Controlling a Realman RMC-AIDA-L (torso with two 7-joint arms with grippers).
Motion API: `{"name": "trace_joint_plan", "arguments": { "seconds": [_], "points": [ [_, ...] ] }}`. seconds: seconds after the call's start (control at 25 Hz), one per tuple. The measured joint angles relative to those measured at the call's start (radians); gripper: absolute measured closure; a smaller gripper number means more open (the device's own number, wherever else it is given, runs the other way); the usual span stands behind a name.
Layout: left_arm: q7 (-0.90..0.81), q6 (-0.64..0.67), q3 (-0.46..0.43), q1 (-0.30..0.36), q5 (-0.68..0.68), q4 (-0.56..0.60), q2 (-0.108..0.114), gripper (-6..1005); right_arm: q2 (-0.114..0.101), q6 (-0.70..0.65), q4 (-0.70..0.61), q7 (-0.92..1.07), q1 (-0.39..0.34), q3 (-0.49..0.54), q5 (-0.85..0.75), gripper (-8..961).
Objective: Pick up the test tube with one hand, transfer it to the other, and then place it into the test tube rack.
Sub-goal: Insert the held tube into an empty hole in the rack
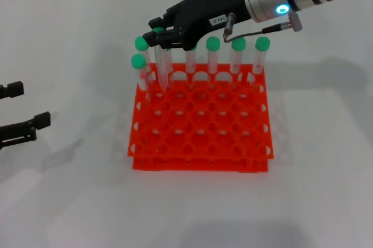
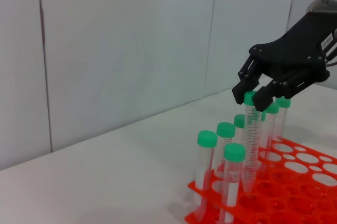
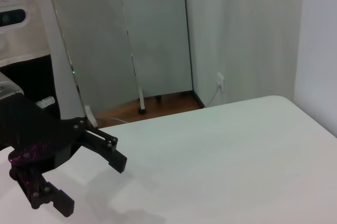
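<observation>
Test tube [image 1: 161, 67], a slender clear plastic one with a round green cap, hung nearly upright from the right gripper [image 1: 158, 36], the black two-finger gripper with the small white label on its wrist. Its jaws were pinched on the cap itself. The tube's long axis ran almost straight down, leaning a little, and its pointed lower end sat at a hole in the far-left corner of the bright orange square plastic test tube rack [image 1: 201, 143]; in the left wrist view the tip [image 2: 246, 184] looked only partly entered, though whether it had passed the upper tier I could not tell. That alignment of tip and hole seemed the relation the coming descent turned on.

Other green-capped tubes [image 1: 236, 55] stood along the rack's far edge, with one [image 1: 140, 76] just beside the held tube.

The left gripper [image 1: 23, 108], plain black, waited near the left edge of the white tabletop [image 1: 70, 201], jaws spread and empty, well apart from the rack.
</observation>
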Motion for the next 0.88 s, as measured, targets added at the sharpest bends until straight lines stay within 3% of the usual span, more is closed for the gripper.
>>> {"name": "trace_joint_plan", "arguments": {
  "seconds": [0.88],
  "points": [
    [0.000,0.001,-0.003,-0.004,0.002,-0.008,0.002,104,0.007,0.066,0.022,-0.003,-0.008,-0.066,0.012,639]
  ]
}}
